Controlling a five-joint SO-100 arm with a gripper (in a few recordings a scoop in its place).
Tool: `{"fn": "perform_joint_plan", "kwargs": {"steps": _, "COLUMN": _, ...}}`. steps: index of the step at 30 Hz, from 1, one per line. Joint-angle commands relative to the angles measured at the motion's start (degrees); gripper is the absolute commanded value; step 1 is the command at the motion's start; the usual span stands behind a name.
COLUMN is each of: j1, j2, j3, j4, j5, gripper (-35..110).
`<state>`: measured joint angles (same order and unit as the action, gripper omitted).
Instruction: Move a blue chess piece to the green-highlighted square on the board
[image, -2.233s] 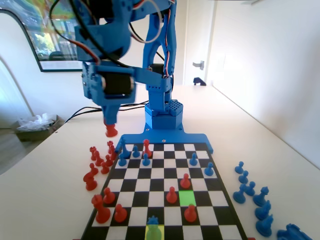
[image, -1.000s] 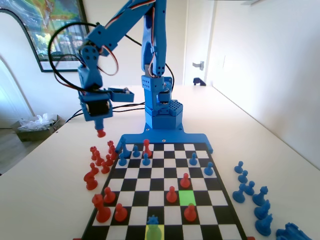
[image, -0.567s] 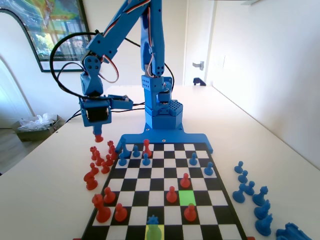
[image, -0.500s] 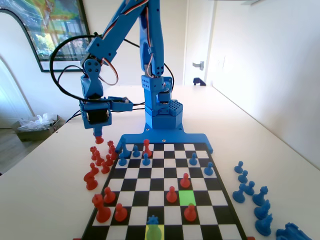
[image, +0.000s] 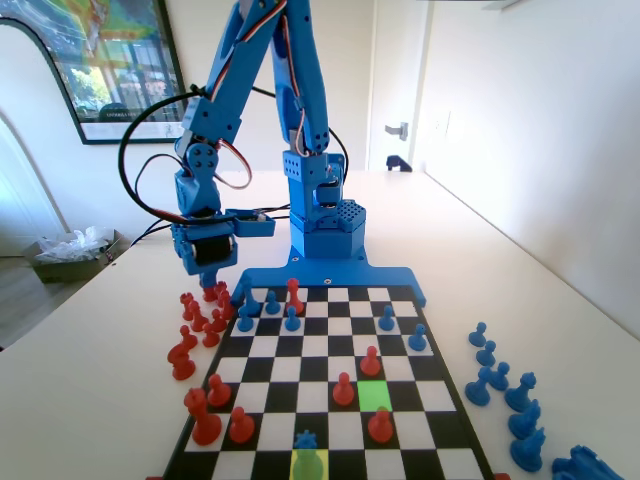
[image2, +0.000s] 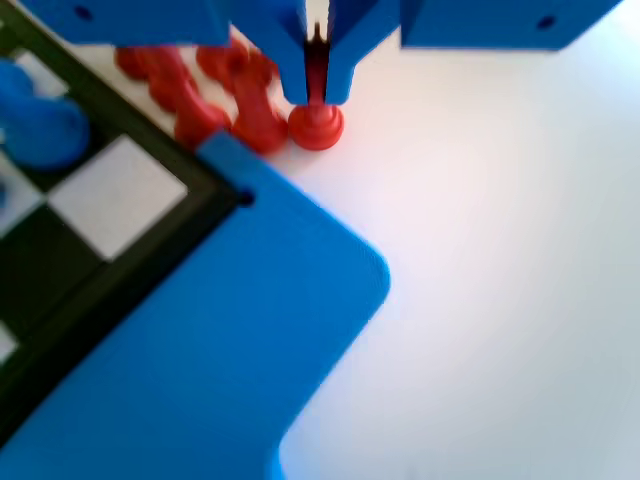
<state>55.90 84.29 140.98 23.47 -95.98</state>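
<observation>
The blue chess piece (image: 305, 440) with a spiky crown stands on the yellow-highlighted square (image: 308, 466) at the near edge of the board (image: 330, 277). The green-highlighted square (image: 375, 394) lies two columns to its right and a row or two farther away, and it is bare. My gripper (image: 209, 284) hangs low off the board's far left corner in the fixed view, shut on a red pawn (image: 210, 293). In the wrist view the gripper (image2: 316, 96) pinches that red pawn (image2: 316, 126) by its head, its base at or just above the white table.
Several captured red pieces (image: 196, 320) crowd the table left of the board, right beside the held pawn. Red pawns (image: 343, 390) (image: 371, 361) (image: 380, 427) ring the green square. Several blue pieces (image: 503, 385) stand on the table at the right. Blue pawns (image: 291, 319) hold the far rows.
The arm has swung down and a little left with the red pawn, from high above the table to low beside the red pieces at the board's far left corner.
</observation>
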Motion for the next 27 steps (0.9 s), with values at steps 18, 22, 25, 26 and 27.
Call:
{"fn": "perform_joint_plan", "kwargs": {"steps": 18, "j1": 0.53, "j2": 3.96, "j3": 1.67, "j4": -1.05, "j5": -2.20, "gripper": 10}}
{"fn": "perform_joint_plan", "kwargs": {"steps": 22, "j1": 0.00, "j2": 8.26, "j3": 1.05, "j4": 3.87, "j5": -1.76, "gripper": 10}}
{"fn": "perform_joint_plan", "kwargs": {"steps": 25, "j1": -0.53, "j2": 11.25, "j3": 0.18, "j4": 7.82, "j5": -1.41, "gripper": 10}}
{"fn": "perform_joint_plan", "kwargs": {"steps": 26, "j1": -0.79, "j2": 12.22, "j3": -0.09, "j4": 9.05, "j5": -1.23, "gripper": 10}}
{"fn": "perform_joint_plan", "kwargs": {"steps": 27, "j1": -1.05, "j2": 13.18, "j3": -0.44, "j4": 10.37, "j5": -0.88, "gripper": 10}}
